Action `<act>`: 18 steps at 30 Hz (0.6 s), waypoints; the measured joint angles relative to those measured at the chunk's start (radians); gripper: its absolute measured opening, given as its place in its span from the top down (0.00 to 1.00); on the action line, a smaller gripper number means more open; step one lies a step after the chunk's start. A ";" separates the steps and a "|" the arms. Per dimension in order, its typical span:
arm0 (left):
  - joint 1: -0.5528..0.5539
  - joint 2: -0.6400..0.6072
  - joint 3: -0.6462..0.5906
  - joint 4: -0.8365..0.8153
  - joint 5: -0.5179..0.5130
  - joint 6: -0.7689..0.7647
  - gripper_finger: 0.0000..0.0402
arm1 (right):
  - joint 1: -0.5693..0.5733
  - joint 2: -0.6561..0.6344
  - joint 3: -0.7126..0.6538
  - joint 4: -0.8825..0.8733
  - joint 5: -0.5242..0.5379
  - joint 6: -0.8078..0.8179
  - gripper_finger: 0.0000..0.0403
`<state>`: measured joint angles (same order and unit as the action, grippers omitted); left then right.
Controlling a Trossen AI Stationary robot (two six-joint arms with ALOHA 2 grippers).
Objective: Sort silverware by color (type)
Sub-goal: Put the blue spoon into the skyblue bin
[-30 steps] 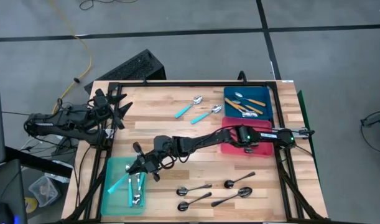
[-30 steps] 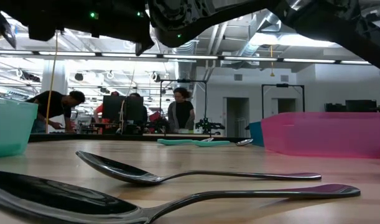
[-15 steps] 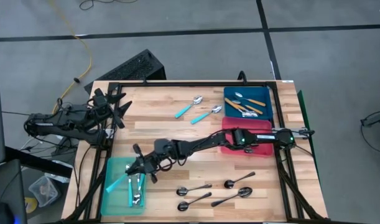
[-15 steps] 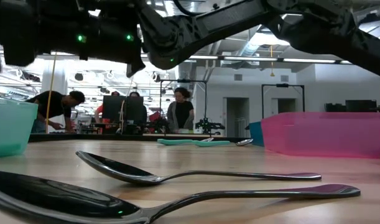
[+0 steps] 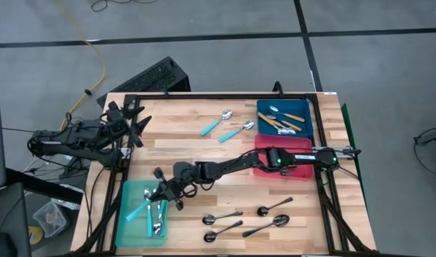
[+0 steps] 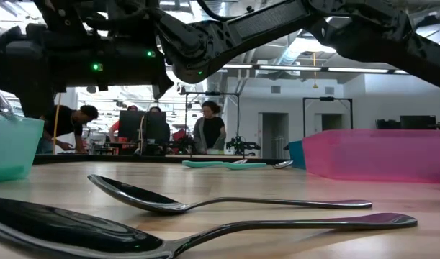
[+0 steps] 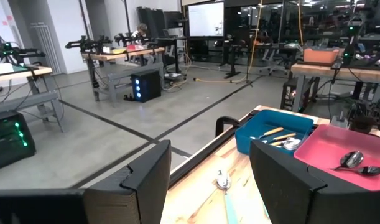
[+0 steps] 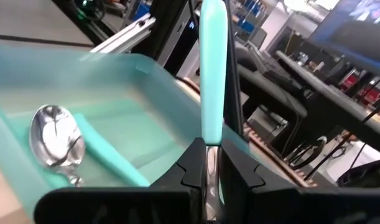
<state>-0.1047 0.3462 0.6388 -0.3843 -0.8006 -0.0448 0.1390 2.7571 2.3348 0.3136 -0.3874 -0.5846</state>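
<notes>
Right gripper clamps one teal spoon — left gripper spread; four dark spoons.

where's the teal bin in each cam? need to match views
High view: teal bin, near left corner of the table, under the right gripper.
Low view: teal wall at the far left edge.
Left wrist view: not in it.
Right wrist view: fills the left and middle, a spoon lying inside.
Shared landmark: the teal-handled spoon clamped in the right gripper, angled over the bin in the high view.
</notes>
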 joint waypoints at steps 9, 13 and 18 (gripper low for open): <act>0.000 0.000 0.000 0.000 0.000 0.000 0.49 | -0.005 0.000 -0.001 -0.098 -0.001 -0.079 0.87; 0.000 0.000 0.000 0.000 0.000 0.000 0.49 | -0.006 0.000 -0.001 -0.097 -0.002 -0.079 0.86; 0.000 0.000 0.000 0.000 0.000 0.000 0.49 | -0.010 0.000 -0.001 -0.098 -0.003 -0.082 0.86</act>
<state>-0.1047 0.3462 0.6388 -0.3843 -0.8005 -0.0448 0.1291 2.7571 2.3341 0.2153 -0.3904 -0.6666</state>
